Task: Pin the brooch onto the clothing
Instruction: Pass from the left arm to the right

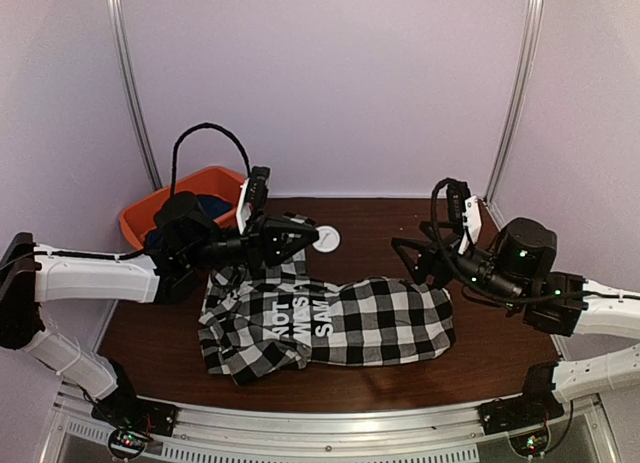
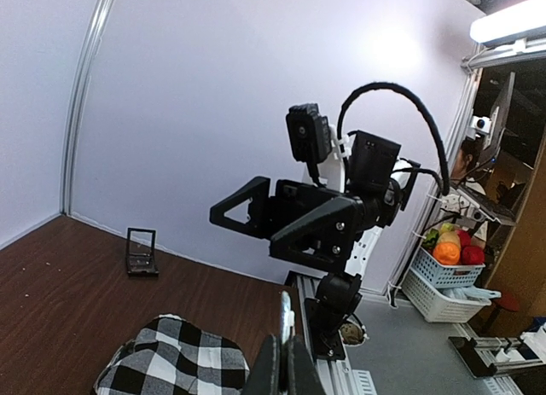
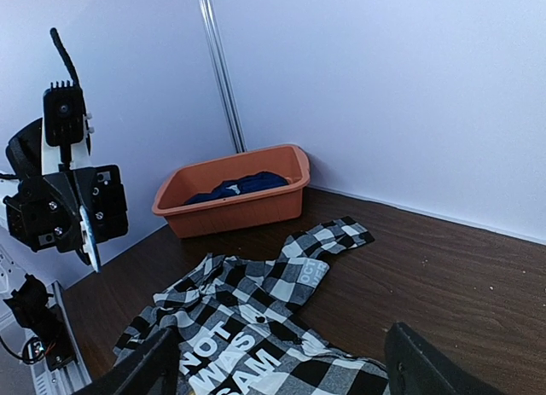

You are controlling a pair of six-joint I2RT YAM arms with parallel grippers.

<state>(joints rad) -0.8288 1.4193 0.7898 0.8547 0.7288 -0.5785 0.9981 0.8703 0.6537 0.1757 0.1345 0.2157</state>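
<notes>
Black/white checked shirt [image 1: 350, 323] lies rumpled mid-frame on dark brown wood-grain table [image 1: 150, 333]. Soft woven cloth, white block letters face up. L gripper [image 1: 310, 236] sits over shirt's upper-left corner, fingers pinched together on thin white round brooch [image 1: 327, 240], which shows edge-on betw the fingertips in L wrist view. R gripper [image 1: 415, 261] is at shirt's right end, jaws spread wide, nothing in them. Orange plastic tub [image 1: 140, 218], rectangular w/ rounded rim, sits upper left by the wall w/ navy garment [image 3: 239, 186] inside. Walls [image 1: 330, 83] are plain pale lilac, w/ metal rails [image 1: 135, 103] at corners.
</notes>
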